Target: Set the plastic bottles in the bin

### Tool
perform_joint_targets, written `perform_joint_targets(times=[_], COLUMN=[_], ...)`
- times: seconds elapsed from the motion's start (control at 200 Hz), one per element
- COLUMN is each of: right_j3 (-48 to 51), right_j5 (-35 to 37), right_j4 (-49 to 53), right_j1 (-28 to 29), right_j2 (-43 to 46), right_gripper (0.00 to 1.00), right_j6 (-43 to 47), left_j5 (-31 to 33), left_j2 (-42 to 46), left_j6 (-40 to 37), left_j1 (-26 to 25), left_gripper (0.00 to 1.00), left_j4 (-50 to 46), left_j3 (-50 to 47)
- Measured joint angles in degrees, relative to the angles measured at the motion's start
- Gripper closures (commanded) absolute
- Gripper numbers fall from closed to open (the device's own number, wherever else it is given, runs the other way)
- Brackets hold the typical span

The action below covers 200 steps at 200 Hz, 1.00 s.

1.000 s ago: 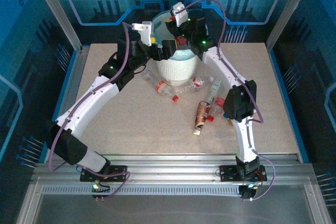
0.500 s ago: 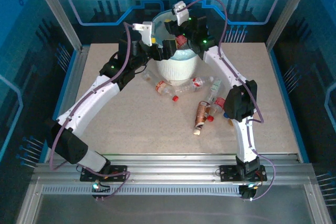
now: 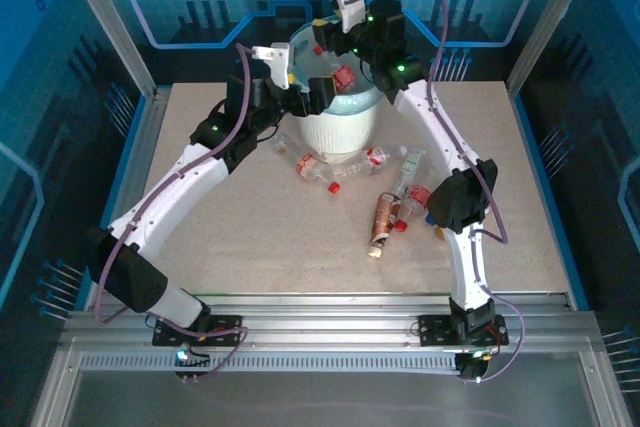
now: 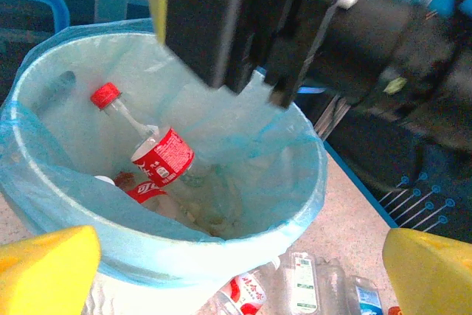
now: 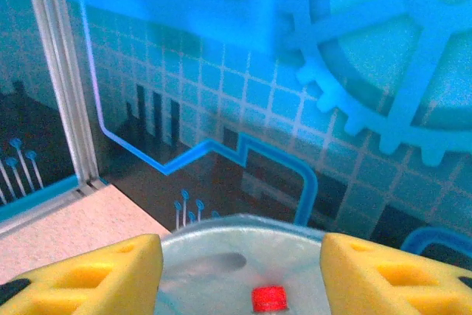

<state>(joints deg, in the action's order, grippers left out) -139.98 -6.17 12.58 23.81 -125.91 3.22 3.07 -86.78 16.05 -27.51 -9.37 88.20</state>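
Observation:
The bin (image 3: 338,127), white and ribbed with a light-blue bag, stands at the back of the table. Inside it lies a clear plastic bottle (image 4: 164,157) with a red cap and red label, also visible from above (image 3: 343,75). My right gripper (image 3: 328,39) hangs open over the bin's far rim, with nothing between its yellow fingertips (image 5: 81,271); a red cap (image 5: 269,298) shows below them. My left gripper (image 3: 312,95) is wide open and empty at the bin's left rim (image 4: 221,245). Several more plastic bottles (image 3: 330,172) lie on the table in front of the bin.
Loose bottles spread right of centre: a brown-labelled one (image 3: 384,217), clear ones (image 3: 409,169) and one by the bin's foot (image 3: 375,157). The right arm's elbow (image 3: 458,197) hangs over them. Blue enclosure walls (image 5: 243,108) stand close behind the bin.
The right gripper has opened and lifted up and back from the bin's mouth, leaving the red-labelled bottle in the bin. The left arm has stayed put.

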Motion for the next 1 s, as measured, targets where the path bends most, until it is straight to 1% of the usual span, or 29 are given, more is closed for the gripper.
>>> perform_joint_targets(times=[0.13, 0.2, 0.33, 0.41, 0.52, 0.64, 0.71, 0.88, 1.0], right_j3=[-6.21, -7.82, -7.76, -4.66, 3.78, 17.44, 25.29, 43.01, 54.95], right_j5=[-3.78, -5.92, -9.55, -11.17, -12.33, -11.87, -10.71, -5.49, -1.97], right_j4=[5.31, 8.28, 13.92, 16.79, 19.04, 18.88, 18.23, 15.96, 15.65], right_j1=[0.09, 0.31, 2.16, 4.63, 9.84, 15.89, 18.1, 17.94, 16.37], right_j2=[1.03, 2.36, 6.03, 9.38, 15.08, 21.73, 24.98, 32.65, 38.84], right_gripper=[0.43, 0.43, 0.44, 0.44, 0.43, 0.43, 0.43, 0.41, 0.41], right_j6=[-0.96, -1.18, -0.61, 0.52, 3.26, 6.64, 7.21, 3.65, -1.46], left_j5=[0.55, 0.87, 2.34, 3.65, 5.14, 6.99, 7.96, 8.39, 6.64], left_j2=[1.22, 2.89, 8.09, 12.48, 19.04, 25.83, 29.0, 34.27, 35.98], left_j6=[-0.2, -0.66, -1.49, -1.64, -1.64, -1.55, -1.44, -1.62, -1.68], left_j1=[0.0, 0.0, 0.0, 0.0, 0.02, 0.2, 0.42, 0.57, 0.55], left_gripper=[0.01, 0.01, 0.01, 0.01, 0.01, 0.01, 0.01, 0.01, 0.01], left_j4=[-0.72, -0.96, -2.19, -3.1, -4.44, -7.02, -8.92, -14.19, -15.52], left_j3=[-1.05, -2.47, -6.73, -10.16, -15.85, -22.58, -26.23, -32.81, -35.91])
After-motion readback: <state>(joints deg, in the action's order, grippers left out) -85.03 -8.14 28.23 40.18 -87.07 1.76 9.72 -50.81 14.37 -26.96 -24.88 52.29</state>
